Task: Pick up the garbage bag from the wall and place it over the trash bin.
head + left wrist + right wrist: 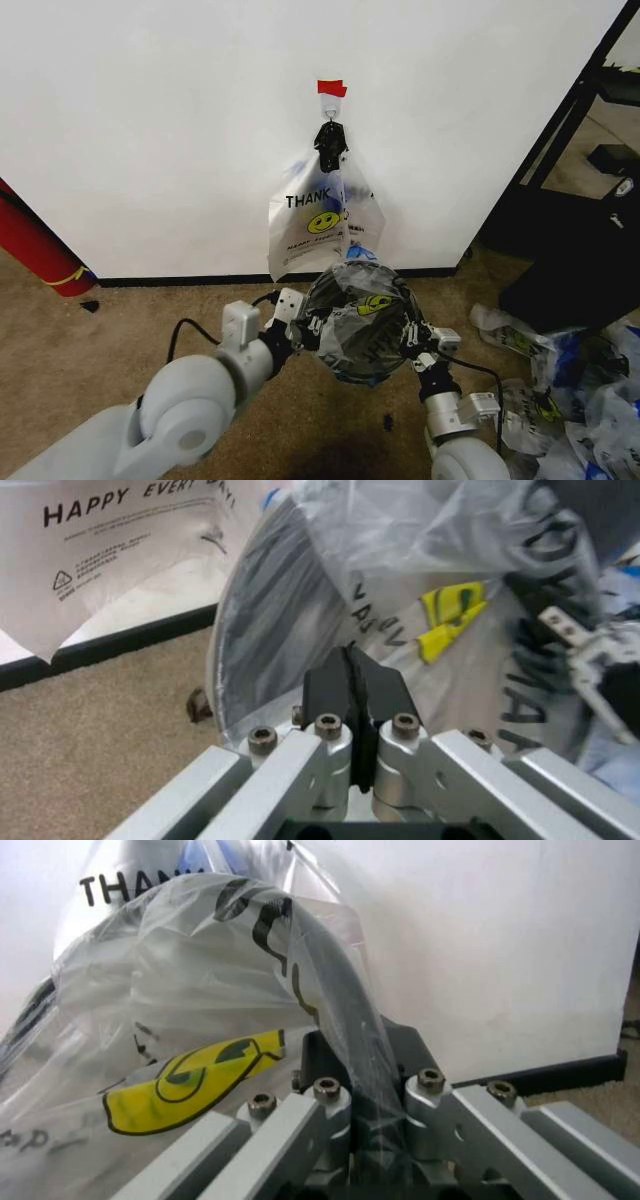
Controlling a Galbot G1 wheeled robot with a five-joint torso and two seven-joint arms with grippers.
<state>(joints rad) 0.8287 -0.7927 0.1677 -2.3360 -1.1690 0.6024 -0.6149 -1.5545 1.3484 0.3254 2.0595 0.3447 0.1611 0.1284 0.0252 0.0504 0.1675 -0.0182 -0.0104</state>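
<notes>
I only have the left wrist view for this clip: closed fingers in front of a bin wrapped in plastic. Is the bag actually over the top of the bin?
Observer: Yes. In the head view the garbage bag is draped across the top of the trash bin.
Operator: Where is the right gripper?
Observer: The right gripper is on the far side of the bin from the left gripper. It is shut on the bag's plastic beside the bin's rim.
Operator: Anything on the wall above that printed bag?
Observer: That hanging bag is held by a small hook on the wall, under a bit of red tape.
</notes>
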